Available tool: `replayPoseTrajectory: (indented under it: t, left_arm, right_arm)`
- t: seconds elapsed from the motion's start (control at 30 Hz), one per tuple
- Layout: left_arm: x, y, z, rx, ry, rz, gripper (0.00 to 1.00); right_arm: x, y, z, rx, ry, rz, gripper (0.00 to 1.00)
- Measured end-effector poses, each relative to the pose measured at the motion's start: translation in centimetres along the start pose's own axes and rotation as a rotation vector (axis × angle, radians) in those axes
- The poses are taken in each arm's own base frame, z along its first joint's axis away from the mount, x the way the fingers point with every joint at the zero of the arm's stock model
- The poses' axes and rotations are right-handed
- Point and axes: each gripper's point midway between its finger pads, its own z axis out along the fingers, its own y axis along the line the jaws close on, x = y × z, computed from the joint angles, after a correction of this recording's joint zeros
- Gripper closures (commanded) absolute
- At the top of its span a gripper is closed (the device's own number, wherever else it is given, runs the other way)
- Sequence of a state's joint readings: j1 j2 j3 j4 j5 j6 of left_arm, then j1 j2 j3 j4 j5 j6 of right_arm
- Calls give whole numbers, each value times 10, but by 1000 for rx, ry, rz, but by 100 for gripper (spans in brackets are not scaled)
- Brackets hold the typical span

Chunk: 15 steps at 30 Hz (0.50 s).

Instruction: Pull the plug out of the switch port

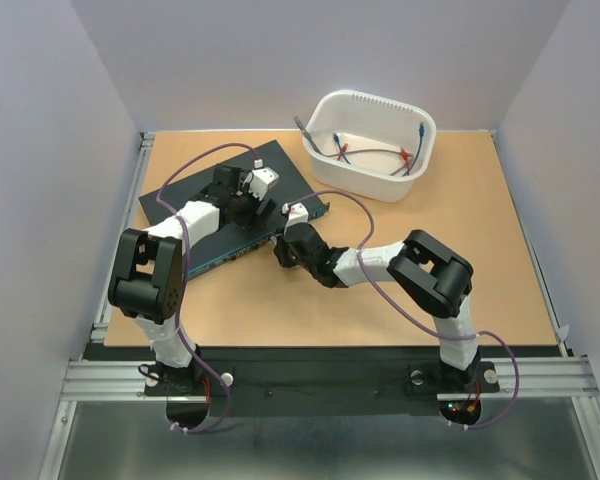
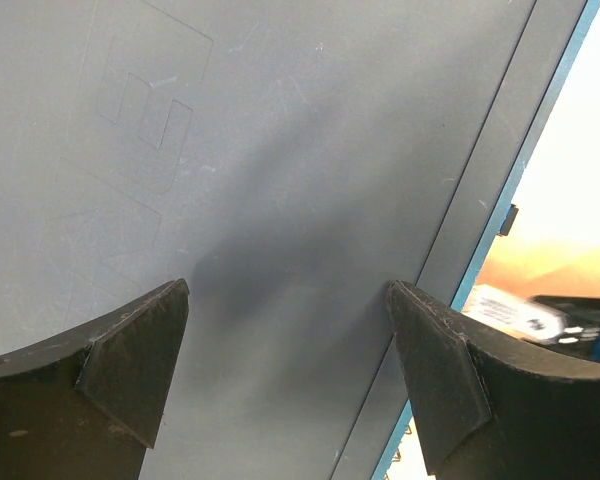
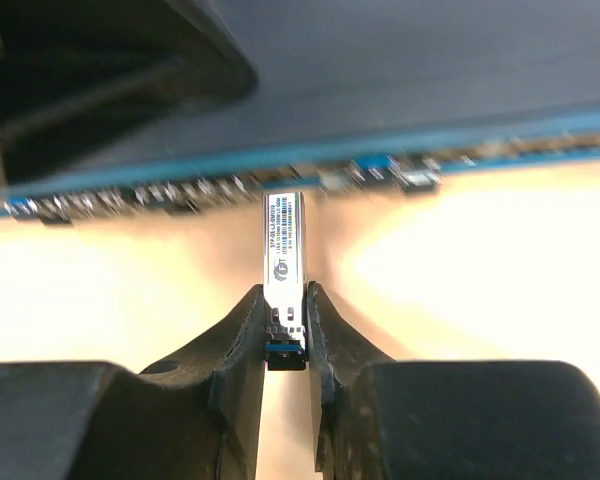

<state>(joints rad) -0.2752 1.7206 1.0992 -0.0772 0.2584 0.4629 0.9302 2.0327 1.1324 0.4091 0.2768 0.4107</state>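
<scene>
Left gripper (image 2: pixel 290 370): jaws wide, nothing between them, poised over the lid of the flat dark blue-black switch box (image 1: pixel 285 170), which lies mid-left on the board. Reads as a hold-down.

Right gripper (image 3: pixel 283 312): pinched on the blue tail of the small silver metal plug (image 3: pixel 283 255), nose at the blue port row (image 3: pixel 380 170). Can't tell if it's seated.

Suggest a straight pull back along the plug axis, no twist, left arm bracing the box.

Tan wooden tabletop (image 1: pixel 460 250), matte. White plastic tub (image 1: pixel 365 182) back right. Pale lilac-grey walls (image 1: pixel 40 150) on three sides.
</scene>
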Motion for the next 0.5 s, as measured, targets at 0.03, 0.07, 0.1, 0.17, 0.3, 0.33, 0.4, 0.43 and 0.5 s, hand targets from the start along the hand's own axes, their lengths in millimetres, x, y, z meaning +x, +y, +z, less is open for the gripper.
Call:
replayPoseTrajectory:
  t: [0.03, 0.07, 0.1, 0.17, 0.3, 0.33, 0.4, 0.43, 0.5]
  left_arm:
    - [0, 0, 0, 0, 0, 0, 7]
    - [0, 0, 0, 0, 0, 0, 7]
    - [0, 0, 0, 0, 0, 0, 7]
    - [0, 0, 0, 0, 0, 0, 7]
    - [0, 0, 0, 0, 0, 0, 7]
    - [0, 0, 0, 0, 0, 0, 7]
    - [0, 0, 0, 0, 0, 0, 7]
    - [0, 0, 0, 0, 0, 0, 7]
    - [0, 0, 0, 0, 0, 0, 7]
  right_arm:
    - [2, -2, -3, 3, 6, -2, 99]
    - [3, -5, -9, 9, 14, -4, 99]
    - [4, -6, -11, 11, 17, -5, 100]
    - [3, -8, -18, 14, 18, -5, 100]
    - [-2, -12, -37, 14, 22, -6, 99]
    - [-6, -12, -43, 10, 21, -9, 100]
    - [-22, -10, -59, 2, -1, -17, 100]
    - [-31, -10, -65, 0, -19, -19, 100]
    - [-63, -13, -84, 1, -79, -26, 100]
